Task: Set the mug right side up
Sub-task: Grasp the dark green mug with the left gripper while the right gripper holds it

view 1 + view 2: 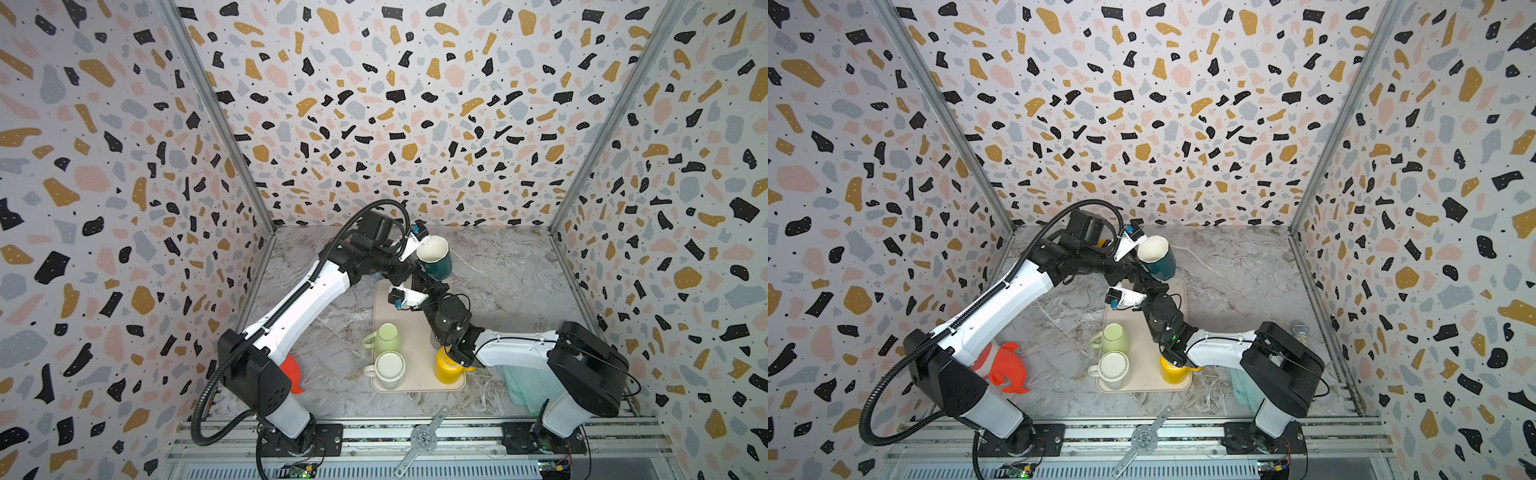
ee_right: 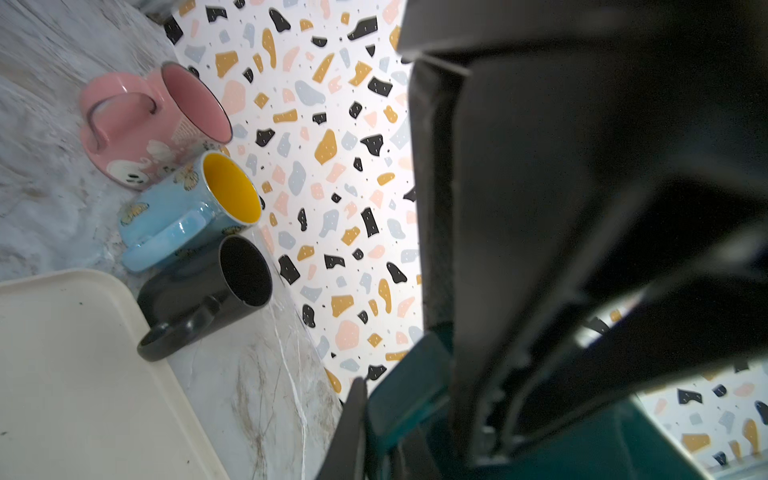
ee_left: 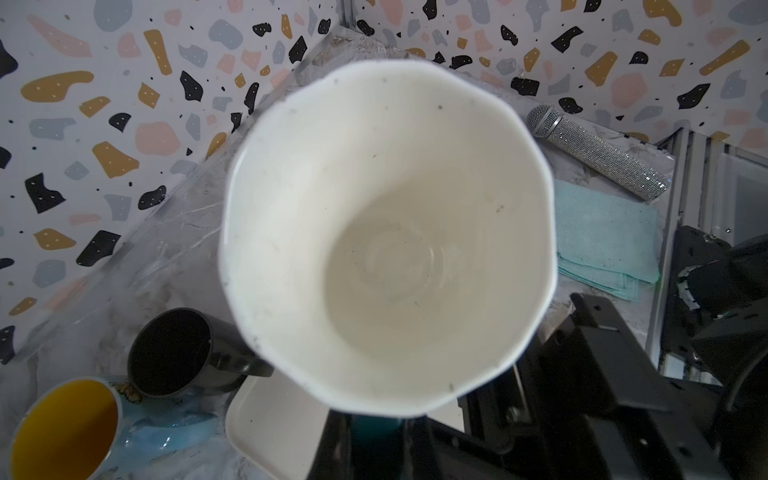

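The mug (image 1: pixel 437 257) (image 1: pixel 1159 258) is teal outside and white inside. It hangs in the air over the far end of the tray, tilted, with its mouth facing up and to the left in both top views. My left gripper (image 1: pixel 413 266) (image 3: pixel 376 432) is shut on a teal part of the mug (image 3: pixel 386 232) just below its rim, and the white inside fills the left wrist view. My right gripper (image 1: pixel 424 283) (image 2: pixel 386 419) reaches in level from the front and is shut on the mug's teal handle (image 2: pixel 415 378).
On the cream tray (image 1: pixel 415 386) stand a green mug (image 1: pixel 384 338), a white mug (image 1: pixel 388 368) and a yellow mug (image 1: pixel 446 365). Pink (image 2: pixel 153 124), blue (image 2: pixel 187 212) and black (image 2: pixel 208 291) mugs sit beyond the tray. A red toy (image 1: pixel 293 372), teal cloth (image 1: pixel 523 386) and microphone (image 3: pixel 598 151) lie on the table.
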Controlling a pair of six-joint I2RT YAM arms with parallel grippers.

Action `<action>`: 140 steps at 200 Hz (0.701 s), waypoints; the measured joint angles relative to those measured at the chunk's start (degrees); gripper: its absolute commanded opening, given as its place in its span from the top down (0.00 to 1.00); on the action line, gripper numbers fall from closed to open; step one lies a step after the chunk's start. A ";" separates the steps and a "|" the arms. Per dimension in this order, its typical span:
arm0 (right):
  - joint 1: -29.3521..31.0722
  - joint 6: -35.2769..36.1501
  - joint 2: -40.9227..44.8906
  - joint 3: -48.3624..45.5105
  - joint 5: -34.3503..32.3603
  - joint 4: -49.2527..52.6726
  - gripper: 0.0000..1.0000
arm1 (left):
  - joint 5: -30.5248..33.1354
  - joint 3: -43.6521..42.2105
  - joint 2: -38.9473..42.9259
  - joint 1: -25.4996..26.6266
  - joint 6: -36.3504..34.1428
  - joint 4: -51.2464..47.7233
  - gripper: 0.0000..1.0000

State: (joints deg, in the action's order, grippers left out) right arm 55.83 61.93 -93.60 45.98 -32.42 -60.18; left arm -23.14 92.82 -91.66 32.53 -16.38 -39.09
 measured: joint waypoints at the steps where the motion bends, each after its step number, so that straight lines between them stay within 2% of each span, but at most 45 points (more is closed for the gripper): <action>1: 0.00 -0.02 0.00 0.00 0.04 0.00 1.00 | -0.07 0.00 0.00 -0.02 0.02 -0.02 1.00; 55: 0.13 -0.09 -0.37 0.00 -0.24 -0.11 1.00 | -0.22 0.00 -0.22 0.00 -0.55 -0.26 1.00; 71: 0.13 -0.07 -0.59 0.00 -0.79 -0.59 0.85 | 0.15 -0.07 -0.22 0.00 -0.15 0.04 1.00; 90: 0.17 0.68 -0.74 0.00 -1.73 -1.29 0.78 | 1.01 -0.46 -0.22 0.07 1.68 1.03 1.00; 117: 0.24 1.92 -0.83 -0.02 -3.19 -1.42 0.63 | 1.88 -0.96 -0.22 0.33 3.80 2.71 1.00; 140: 0.59 1.75 -0.76 -0.31 -4.00 -1.57 0.56 | 3.15 -0.96 -0.22 0.33 5.18 4.07 1.00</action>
State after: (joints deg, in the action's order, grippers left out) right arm 56.42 63.68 -94.37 45.67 -36.42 -61.76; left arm -19.99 91.85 -91.88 32.86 -11.20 -35.03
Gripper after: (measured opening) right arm 0.417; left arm 0.134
